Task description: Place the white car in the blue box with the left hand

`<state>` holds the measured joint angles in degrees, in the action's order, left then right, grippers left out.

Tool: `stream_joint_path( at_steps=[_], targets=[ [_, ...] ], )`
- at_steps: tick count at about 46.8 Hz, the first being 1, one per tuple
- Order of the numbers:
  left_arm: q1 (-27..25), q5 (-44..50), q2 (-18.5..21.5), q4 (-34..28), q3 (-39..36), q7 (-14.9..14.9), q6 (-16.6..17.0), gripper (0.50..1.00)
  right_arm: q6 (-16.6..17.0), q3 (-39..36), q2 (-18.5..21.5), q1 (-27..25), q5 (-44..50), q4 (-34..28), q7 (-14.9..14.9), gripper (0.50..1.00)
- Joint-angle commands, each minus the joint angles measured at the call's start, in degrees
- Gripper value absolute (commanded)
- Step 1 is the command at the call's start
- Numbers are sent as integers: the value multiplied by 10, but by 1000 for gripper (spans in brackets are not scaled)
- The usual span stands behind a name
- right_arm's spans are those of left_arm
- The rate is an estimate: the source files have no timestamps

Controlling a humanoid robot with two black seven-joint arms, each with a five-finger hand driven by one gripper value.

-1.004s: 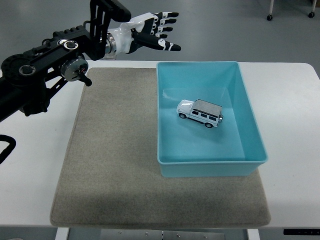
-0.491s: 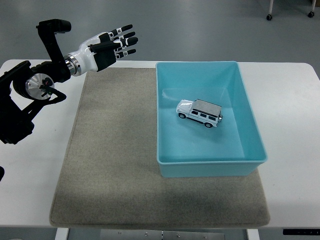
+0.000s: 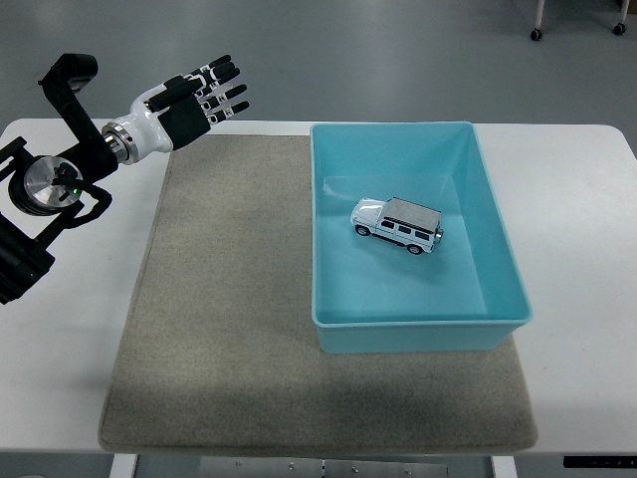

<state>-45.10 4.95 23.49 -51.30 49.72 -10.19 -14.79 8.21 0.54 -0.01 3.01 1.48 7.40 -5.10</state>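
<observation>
While inside blue box (image 3: 497,261): white car (image 3: 398,224), on grey mat (image 3: 229,329).

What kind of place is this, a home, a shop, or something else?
Probably a lab or test room, not a home. A white table holds a grey mat and a blue box with a white car inside, on a bare grey floor with a caster wheel in the corner.

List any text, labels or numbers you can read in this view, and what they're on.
None can be read.
The white car in the blue box shows no legible print.
The left hand, open over the table's far left, has only black and white patches.
The mat is plain.
</observation>
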Motion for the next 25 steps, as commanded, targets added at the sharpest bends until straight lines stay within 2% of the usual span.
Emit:
stream_joint_path(
  at_steps=[1, 25],
  targets=[
    [3, 13, 1, 2, -1, 0, 0, 999, 4, 0, 0, 0, 0, 5, 0, 936],
    [10, 4, -2, 5, 2, 3, -3, 999, 0, -1, 0, -7, -2, 4, 1, 936]
  ],
)
